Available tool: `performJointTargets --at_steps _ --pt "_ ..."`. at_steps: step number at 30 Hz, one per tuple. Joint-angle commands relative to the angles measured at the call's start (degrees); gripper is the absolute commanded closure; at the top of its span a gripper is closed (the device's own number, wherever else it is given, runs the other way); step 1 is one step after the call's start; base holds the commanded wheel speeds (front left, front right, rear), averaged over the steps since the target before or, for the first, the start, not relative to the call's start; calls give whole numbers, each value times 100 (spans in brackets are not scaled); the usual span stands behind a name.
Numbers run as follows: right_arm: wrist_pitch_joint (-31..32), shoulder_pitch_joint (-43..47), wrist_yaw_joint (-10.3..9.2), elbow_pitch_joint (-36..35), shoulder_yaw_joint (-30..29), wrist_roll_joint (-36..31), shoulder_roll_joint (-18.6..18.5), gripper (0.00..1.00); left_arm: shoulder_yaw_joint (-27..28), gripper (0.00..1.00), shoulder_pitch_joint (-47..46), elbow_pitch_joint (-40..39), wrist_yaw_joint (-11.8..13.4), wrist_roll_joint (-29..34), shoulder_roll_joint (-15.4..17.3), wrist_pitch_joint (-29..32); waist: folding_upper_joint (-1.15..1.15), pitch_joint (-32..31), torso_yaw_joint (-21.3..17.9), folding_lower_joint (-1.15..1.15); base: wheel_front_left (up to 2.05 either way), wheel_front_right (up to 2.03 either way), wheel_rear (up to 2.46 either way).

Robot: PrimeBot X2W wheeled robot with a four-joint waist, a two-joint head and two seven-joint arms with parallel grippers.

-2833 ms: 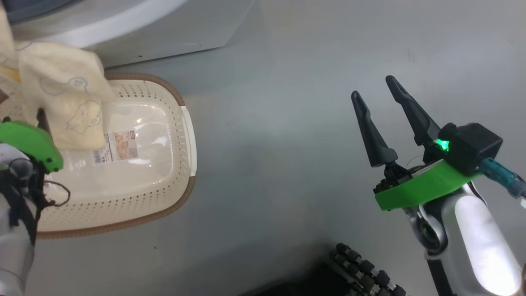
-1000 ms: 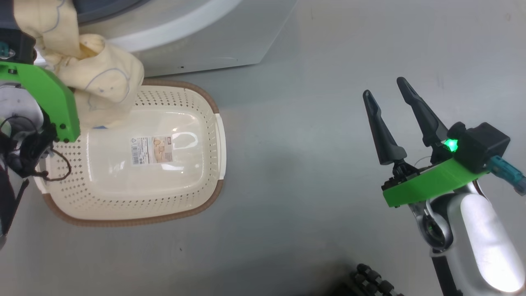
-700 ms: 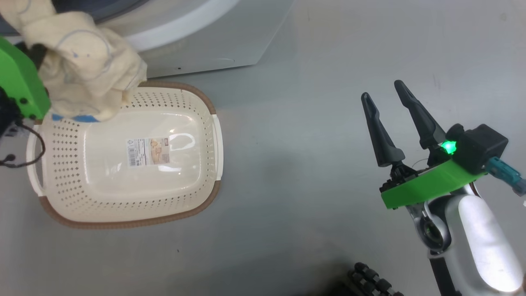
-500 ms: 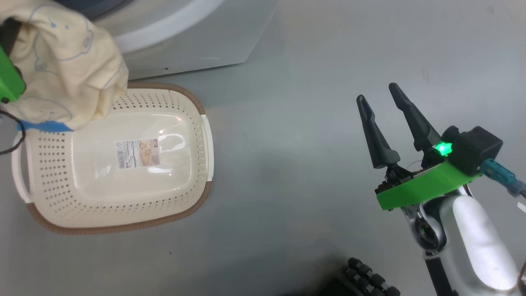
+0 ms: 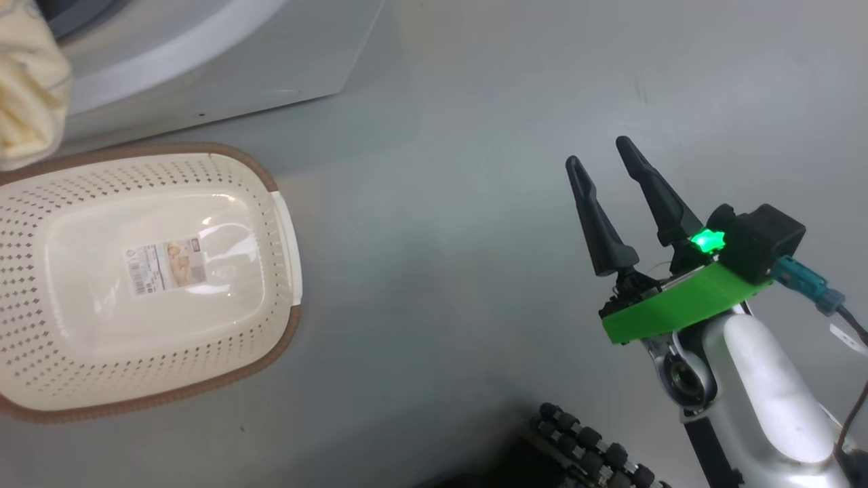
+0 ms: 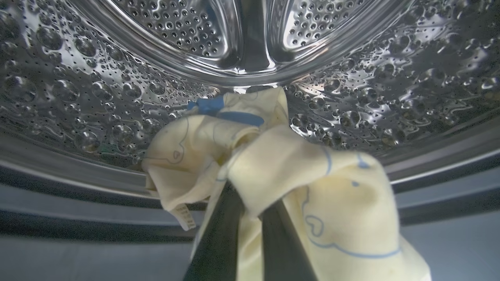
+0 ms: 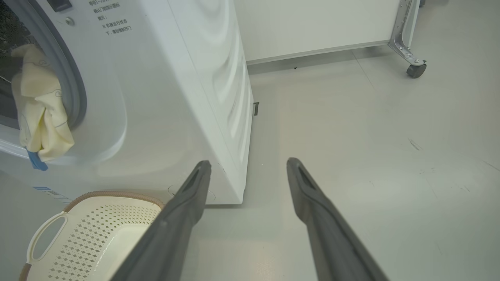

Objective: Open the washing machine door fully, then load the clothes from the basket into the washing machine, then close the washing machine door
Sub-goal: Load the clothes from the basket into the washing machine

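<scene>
basket [image 5: 268, 298] before washing machine [image 5: 203, 74] | clothes [image 7: 39, 113] in its mouth

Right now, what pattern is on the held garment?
Garment: pale yellow, thin blue outline prints, blue trim; best in left wrist view.

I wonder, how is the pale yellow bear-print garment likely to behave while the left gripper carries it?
Probably floppy: the bear-print garment folds and droops around the shut left gripper. Likely light, since one pinch at a bunched spot holds it all. It may drape or snag on the way in: a tail hangs low before the washing machine opening.
</scene>
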Motion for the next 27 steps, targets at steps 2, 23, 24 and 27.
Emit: performJointTargets --at_steps 2,23,24,27 --pt "-79 -53 1 -87 165 95 -63 0 273 100 -477 169 37 227 340 -361 0 89 -172 0 0 0 0" --pt "-139 -114 1 33 458 442 -63 0 -57 100 -2535 1913 -291 1581 225 -3360 0 413 -688 0 0 0 0" --pt "-139 -114 1 34 460 442 -63 0 -101 100 -2558 2034 -340 1586 203 -3341 0 424 -683 0 0 0 0" --pt "-139 -133 1 36 474 446 -63 0 -161 100 -2574 2356 -456 1507 127 -3203 0 446 -669 0 0 0 0"
